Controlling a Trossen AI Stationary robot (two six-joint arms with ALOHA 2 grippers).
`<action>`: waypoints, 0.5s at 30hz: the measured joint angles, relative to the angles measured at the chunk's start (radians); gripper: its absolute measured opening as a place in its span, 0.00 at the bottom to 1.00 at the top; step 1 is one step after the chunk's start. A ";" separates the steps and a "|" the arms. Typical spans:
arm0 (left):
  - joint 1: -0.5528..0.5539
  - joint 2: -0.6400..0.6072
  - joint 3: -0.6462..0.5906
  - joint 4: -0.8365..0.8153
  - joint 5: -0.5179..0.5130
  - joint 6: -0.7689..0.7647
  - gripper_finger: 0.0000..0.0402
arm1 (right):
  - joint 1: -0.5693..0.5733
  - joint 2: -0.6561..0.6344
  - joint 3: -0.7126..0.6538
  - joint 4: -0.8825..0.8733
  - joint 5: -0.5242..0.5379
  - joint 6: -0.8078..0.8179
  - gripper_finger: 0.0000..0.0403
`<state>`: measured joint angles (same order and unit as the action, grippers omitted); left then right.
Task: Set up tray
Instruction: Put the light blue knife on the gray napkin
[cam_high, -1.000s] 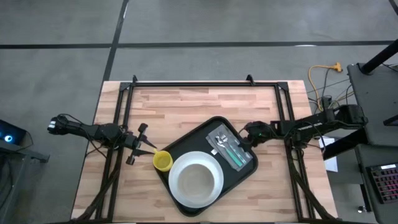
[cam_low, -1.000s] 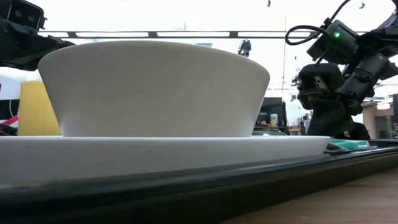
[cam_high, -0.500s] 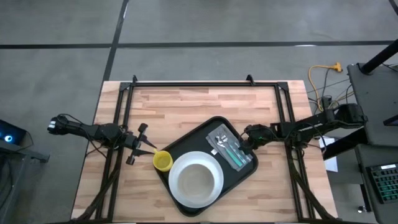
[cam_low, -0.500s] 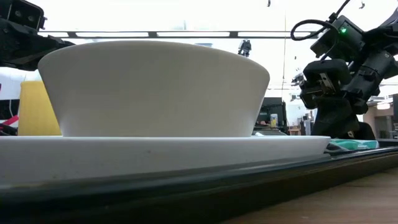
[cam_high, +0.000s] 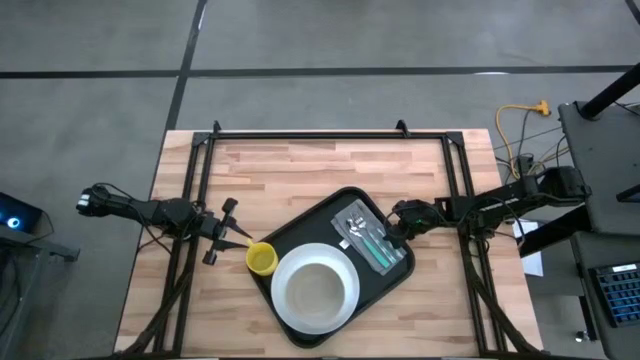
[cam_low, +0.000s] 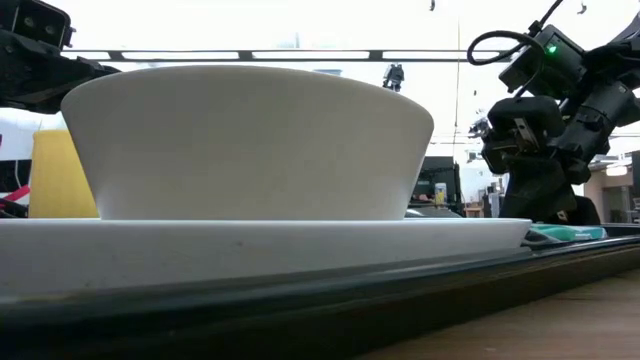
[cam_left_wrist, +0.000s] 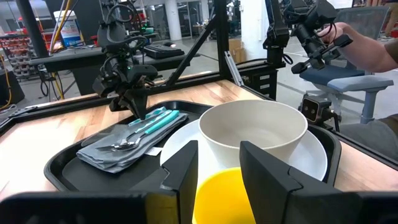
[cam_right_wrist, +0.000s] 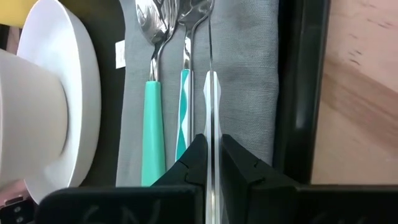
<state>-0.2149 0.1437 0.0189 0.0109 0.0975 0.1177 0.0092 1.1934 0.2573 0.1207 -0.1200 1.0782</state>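
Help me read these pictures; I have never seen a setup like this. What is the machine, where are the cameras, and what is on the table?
It is a robot with two dark arms at a wooden table. One camera looks straight down, one sits at table height, and one rides on each wrist.

On the table lies a black tray. On it are a white plate with a white bowl, and a grey napkin bearing a spoon, a fork and a knife.

The left gripper has its two fingers around a yellow cup at the tray's edge. The right gripper is over the napkin, shut on the knife, as its wrist camera shows.
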 joint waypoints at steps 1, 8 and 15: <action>0.000 0.000 0.000 0.000 0.000 0.000 0.26 | 0.000 0.000 0.000 0.000 0.000 -0.004 0.03; 0.000 0.000 0.000 0.000 0.000 0.000 0.26 | 0.000 0.000 0.000 -0.002 0.008 -0.001 0.03; 0.000 0.000 0.000 0.000 0.000 0.000 0.26 | 0.000 0.000 0.000 -0.002 0.008 -0.006 0.03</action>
<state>-0.2146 0.1439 0.0189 0.0109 0.0975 0.1177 0.0090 1.1934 0.2573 0.1188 -0.1120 1.0723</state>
